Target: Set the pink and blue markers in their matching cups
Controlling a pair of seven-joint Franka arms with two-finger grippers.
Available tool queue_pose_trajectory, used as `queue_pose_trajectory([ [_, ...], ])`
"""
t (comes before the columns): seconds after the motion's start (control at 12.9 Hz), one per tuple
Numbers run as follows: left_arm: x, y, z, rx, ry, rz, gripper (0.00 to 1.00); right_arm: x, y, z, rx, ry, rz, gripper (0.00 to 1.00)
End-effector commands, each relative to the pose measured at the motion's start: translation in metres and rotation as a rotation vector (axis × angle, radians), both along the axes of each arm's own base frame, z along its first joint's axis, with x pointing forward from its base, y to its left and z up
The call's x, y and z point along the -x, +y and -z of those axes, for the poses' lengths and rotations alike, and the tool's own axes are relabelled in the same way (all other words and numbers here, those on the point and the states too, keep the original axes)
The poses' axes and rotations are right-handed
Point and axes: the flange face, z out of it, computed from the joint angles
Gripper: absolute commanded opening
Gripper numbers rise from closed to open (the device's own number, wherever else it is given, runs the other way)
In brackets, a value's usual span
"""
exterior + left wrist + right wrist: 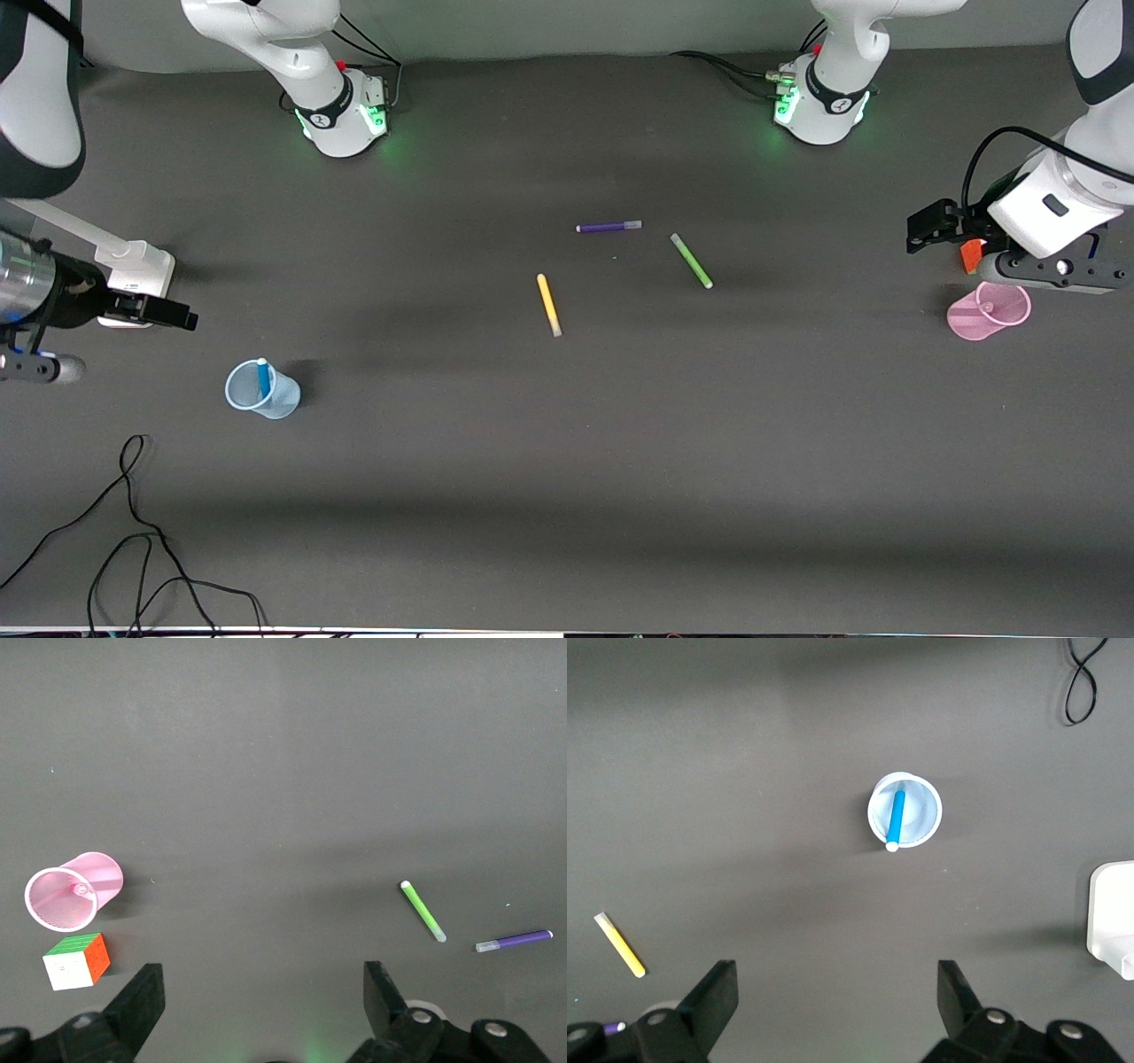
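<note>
The blue marker [263, 377] [896, 819] stands inside the pale blue cup [276, 400] [926, 806] toward the right arm's end of the table. At the left arm's end, the pink marker [987, 307] [82, 889] leans inside the pink cup [966, 323] [55, 904]. My left gripper [952, 237] [263, 992] hangs open and empty above the table beside the pink cup. My right gripper [142, 310] [837, 997] hangs open and empty above the table beside the blue cup.
Yellow [548, 304] [620, 944], green [691, 260] [423, 911] and purple [608, 227] [514, 941] markers lie mid-table. A colour cube [77, 959] sits by the pink cup. A white stand base [137, 266] [1112, 917] and a loose black cable [133, 532] are at the right arm's end.
</note>
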Motion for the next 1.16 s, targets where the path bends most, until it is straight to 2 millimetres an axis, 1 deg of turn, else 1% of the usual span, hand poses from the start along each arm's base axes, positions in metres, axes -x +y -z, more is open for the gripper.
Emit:
queue_pose_trajectory([
  [0.0,0.002,-0.002,-0.004,-0.017,0.004,0.005,1.00,0.038,-0.001,-0.005,0.019,-0.066,0.001,1.00],
  [0.08,0.003,-0.001,-0.003,-0.016,0.006,0.004,1.00,0.041,-0.002,-0.010,0.018,-0.077,-0.008,1.00],
  [0.31,0.002,-0.001,-0.004,-0.016,0.004,0.004,1.00,0.036,-0.012,-0.033,0.020,-0.115,0.004,1.00],
  [0.47,0.002,0.001,-0.003,-0.016,0.006,0.002,1.00,0.037,-0.021,-0.043,0.019,-0.105,-0.014,1.00],
  [0.54,0.002,0.003,-0.003,-0.015,0.007,0.001,1.00,0.039,-0.029,-0.045,0.018,-0.096,-0.008,1.00],
  [0.7,0.000,0.007,0.000,-0.010,0.010,0.057,1.00,0.044,-0.047,-0.044,0.006,-0.072,-0.003,1.00],
  [0.78,0.000,0.008,0.001,-0.009,0.013,0.060,1.00,0.046,-0.046,-0.042,-0.001,-0.053,-0.005,1.00],
  [0.93,0.001,0.007,0.001,-0.011,0.013,0.061,1.00,0.048,-0.042,-0.045,-0.002,-0.053,-0.013,1.00],
  [1.09,0.001,0.010,0.000,-0.065,0.009,0.065,1.00,0.051,-0.041,-0.045,-0.002,-0.030,-0.015,1.00],
])
